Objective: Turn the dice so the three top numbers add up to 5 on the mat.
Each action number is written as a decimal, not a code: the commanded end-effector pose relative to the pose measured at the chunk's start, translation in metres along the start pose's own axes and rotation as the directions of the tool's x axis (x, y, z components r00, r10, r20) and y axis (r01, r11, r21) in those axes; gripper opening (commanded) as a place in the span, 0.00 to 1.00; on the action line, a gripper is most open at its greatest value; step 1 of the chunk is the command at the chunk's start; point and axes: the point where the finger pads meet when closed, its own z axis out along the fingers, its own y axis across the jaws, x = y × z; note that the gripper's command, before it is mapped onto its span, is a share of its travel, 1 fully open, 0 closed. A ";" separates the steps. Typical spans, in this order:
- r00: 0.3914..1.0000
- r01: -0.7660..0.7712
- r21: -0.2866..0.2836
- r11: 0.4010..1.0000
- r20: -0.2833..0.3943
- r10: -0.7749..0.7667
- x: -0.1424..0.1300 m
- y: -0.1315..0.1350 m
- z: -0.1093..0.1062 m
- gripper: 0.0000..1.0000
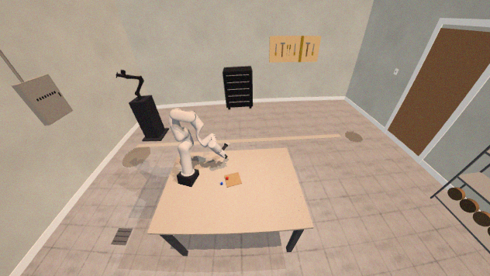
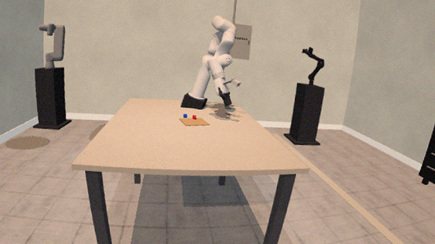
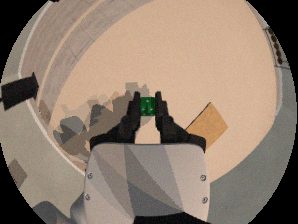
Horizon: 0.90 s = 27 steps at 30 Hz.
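My gripper (image 1: 226, 156) (image 2: 227, 104) (image 3: 147, 99) is tilted and shut on a green die (image 3: 147, 106), held above the table near its back edge in the top view. A few pale pips show on the die's face in the wrist view; I cannot count them surely. The orange-brown mat (image 1: 234, 181) (image 2: 195, 123) (image 3: 212, 124) lies flat. A red die (image 1: 227, 178) (image 2: 194, 117) is on the mat near its edge on the robot's side. A blue die (image 1: 222, 183) (image 2: 185, 115) is on the table just beside the mat. Their top numbers are too small to read. The gripper hides both in the wrist view.
The table (image 1: 263, 201) (image 2: 156, 146) carries the arm's black base (image 1: 188, 177) (image 2: 194, 101), to the left of the dice in the top view. Dark pedestals (image 1: 147, 116) (image 2: 308, 114) and a black drawer cabinet (image 1: 238, 87) stand on the floor away from the table.
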 end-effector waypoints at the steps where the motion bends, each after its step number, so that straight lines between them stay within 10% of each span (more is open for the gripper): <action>1: 0.985 0.014 0.001 1.000 -0.175 -0.014 -0.003 -0.001 0.000 0.15; 18: 0.840 0.017 0.000 1.000 -0.543 -0.014 -0.008 -0.001 -0.002 0.15; 27: 0.818 0.015 -0.004 1.000 -0.574 -0.014 -0.008 0.000 -0.003 0.15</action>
